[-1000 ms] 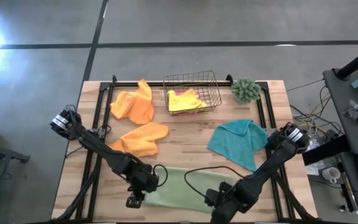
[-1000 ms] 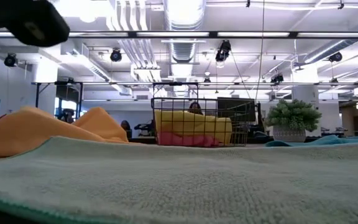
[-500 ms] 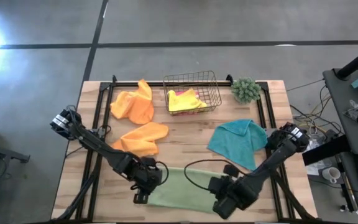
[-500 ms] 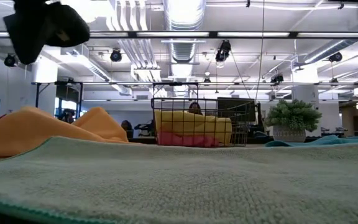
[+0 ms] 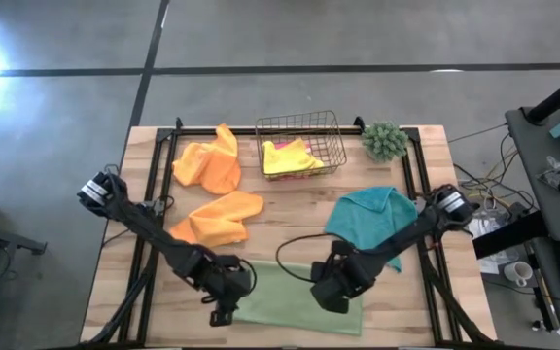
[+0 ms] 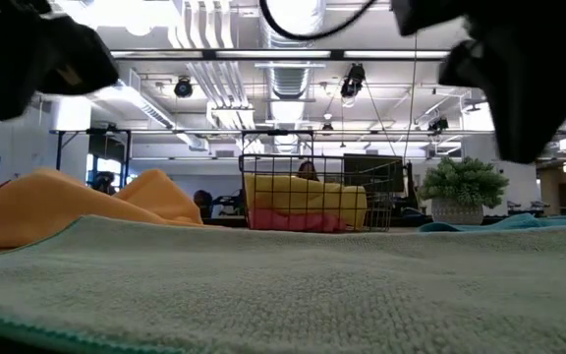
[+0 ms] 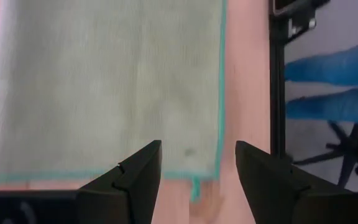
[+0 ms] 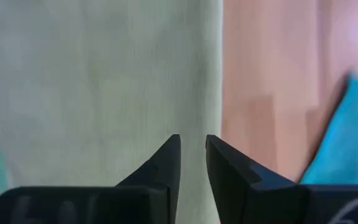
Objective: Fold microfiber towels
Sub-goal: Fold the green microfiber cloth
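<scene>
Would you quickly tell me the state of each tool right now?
Left tool: open, empty, over the light green towel's corner.
Right tool: nearly closed above the same towel's edge; a grip cannot be told.

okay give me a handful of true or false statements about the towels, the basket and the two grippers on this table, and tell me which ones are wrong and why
1. The light green towel lies flat at the table's near edge. True.
2. The wire basket is empty. False: it holds a yellow towel, with some pink showing beneath it in the low view.
3. The left gripper is open, above a corner of the light green towel. True.
4. The right gripper is over the teal towel. False: it is over the light green towel's edge, with the teal towel off to one side.
5. Two orange towels lie crumpled on the left half of the table. True.
6. The small plant sits inside the basket. False: it stands beside the basket.
</scene>
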